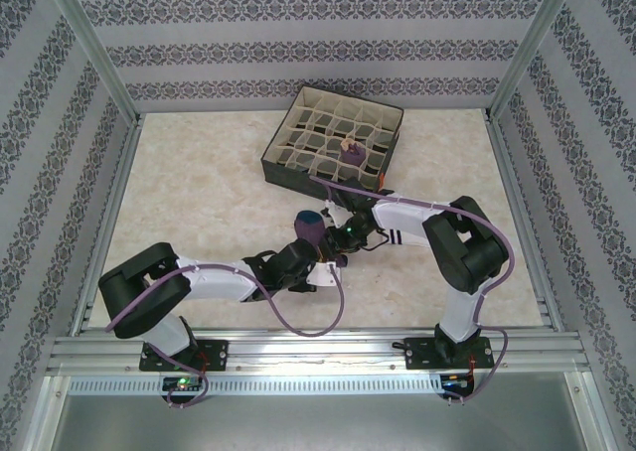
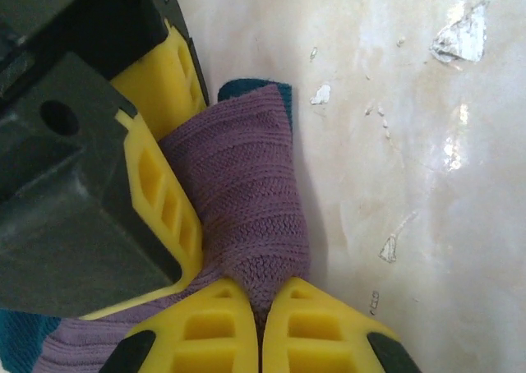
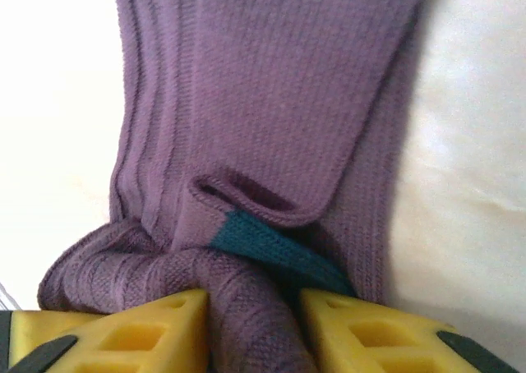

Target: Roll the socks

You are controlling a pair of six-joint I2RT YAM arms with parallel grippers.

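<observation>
Marbled worktop (image 1: 199,203) from above: the purple sock (image 1: 310,227) sits at its middle, where my arms meet to roll it. Left wrist: my left claw (image 2: 259,307) is pinched tight on the fabric, to anchor it. Right wrist: my right claw (image 3: 255,324) stands partly open around a bunched fold; whether it grips, I cannot tell.

Lab test cell; aluminium frame (image 1: 91,49), patterned wall panels (image 1: 318,44).

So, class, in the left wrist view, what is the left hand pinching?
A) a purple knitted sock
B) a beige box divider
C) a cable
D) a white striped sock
A: the left hand has its yellow fingers closed together on the purple sock, with the pale table behind it.
</observation>
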